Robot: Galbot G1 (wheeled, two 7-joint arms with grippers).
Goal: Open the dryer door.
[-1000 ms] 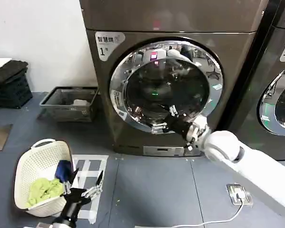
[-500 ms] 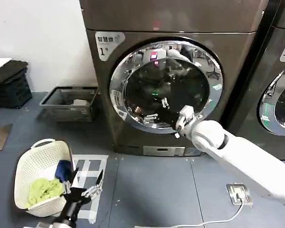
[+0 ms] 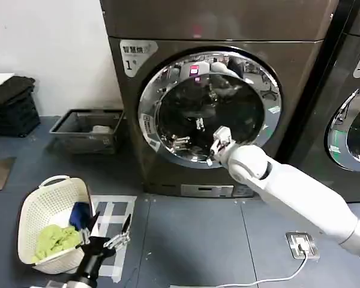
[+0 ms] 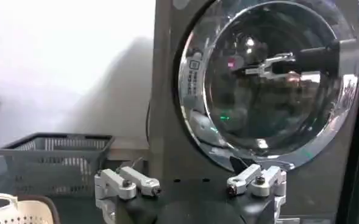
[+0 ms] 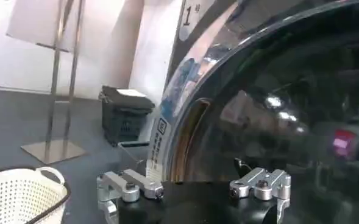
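A bronze-brown front-loading dryer stands against a white wall, filling the upper middle of the head view. Its dryer door (image 3: 209,108), round with a wide chrome rim and dark domed glass, sits closed and flush in the machine's front.

The right arm reaches up from the lower right. The right gripper (image 3: 189,133) is held in front of the lower left part of the glass, inside the chrome rim, its 2 fingers spread apart and gripping nothing. I cannot tell whether the fingertips touch the glass. In the right wrist view the door's rim curves just beyond the spread fingers.

The left gripper (image 3: 106,231) hangs low at the bottom left, near the floor, also spread wide and empty. It is well apart from the door.

A white laundry basket (image 3: 33,210) with green and blue cloth sits on the floor just beside the left gripper. A grey wire basket (image 3: 87,130) rests against the wall left of the dryer. A darker grey machine (image 3: 354,108) stands tight against the dryer's right side. Open grey floor lies before the door.
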